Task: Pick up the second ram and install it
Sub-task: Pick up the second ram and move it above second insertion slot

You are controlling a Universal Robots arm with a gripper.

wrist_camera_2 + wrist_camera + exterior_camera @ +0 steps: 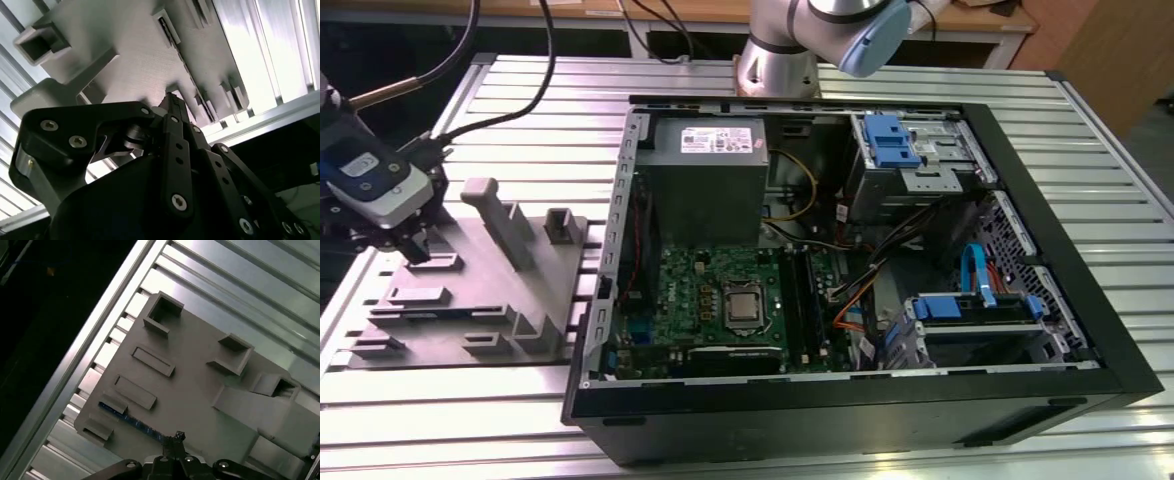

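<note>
My end effector sits at one end of the second ram, gripping nothing; ram unlifted in grey tray, motherboard install undone

A robotics lab or assembly workshop, judging by the slotted aluminium counter carrying an opened desktop computer case, a grey fixture tray and the robot arm rising from it
</note>
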